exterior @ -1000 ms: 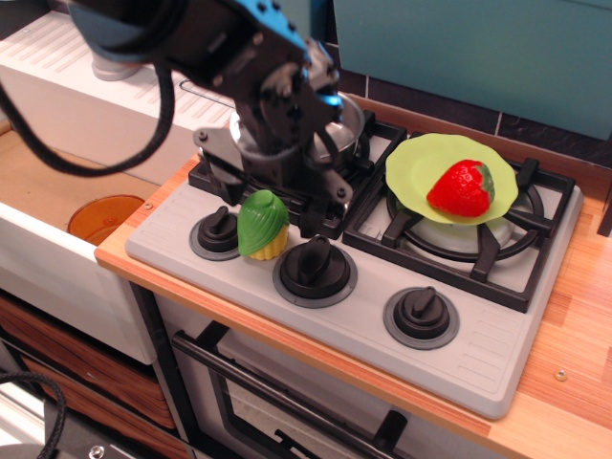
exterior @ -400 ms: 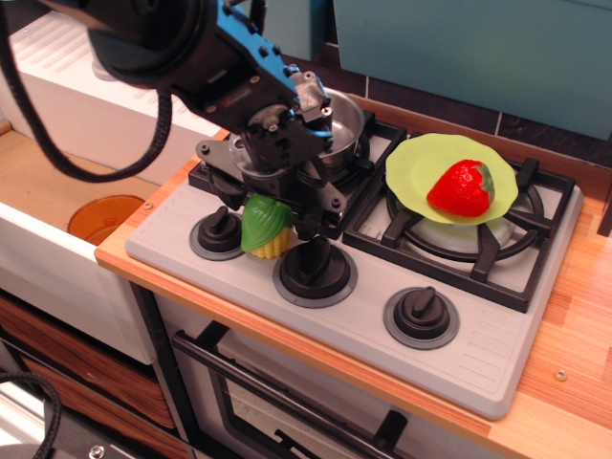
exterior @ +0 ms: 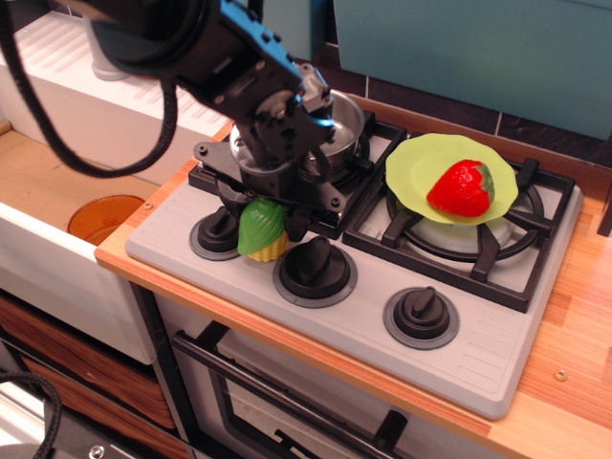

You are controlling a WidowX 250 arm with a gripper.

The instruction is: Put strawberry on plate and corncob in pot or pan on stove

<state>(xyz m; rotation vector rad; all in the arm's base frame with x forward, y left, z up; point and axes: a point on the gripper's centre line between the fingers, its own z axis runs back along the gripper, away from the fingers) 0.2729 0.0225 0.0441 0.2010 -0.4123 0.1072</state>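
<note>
Your corncob (exterior: 261, 230) sits on the front strip of the stove (exterior: 497, 344), between the left knob (exterior: 219, 229) and the middle knob (exterior: 314, 266), husk leaning a little to the left. A second ago it stood free with the arm above and behind it; now the gripper (exterior: 264, 204) has come down over its top, with the dark fingers reaching down on either side of the husk. You cannot tell from this view whether they have closed on it or only straddle it, as the wrist hides the contact. The corn has hardly shifted, so I judge the grasp is just being made and no lift has begun.

The pan (exterior: 346, 122) lies right behind the gripper on the rear left burner, half covered by the arm, so the carry is short: up, back, release. Mind the knobs close on both sides.

The strawberry (exterior: 462, 188) already rests on the plate (exterior: 413, 164) over the right burner, so that half looks done. An orange bowl (exterior: 103, 216) sits low at the left, off the worktop (exterior: 574, 382).
</note>
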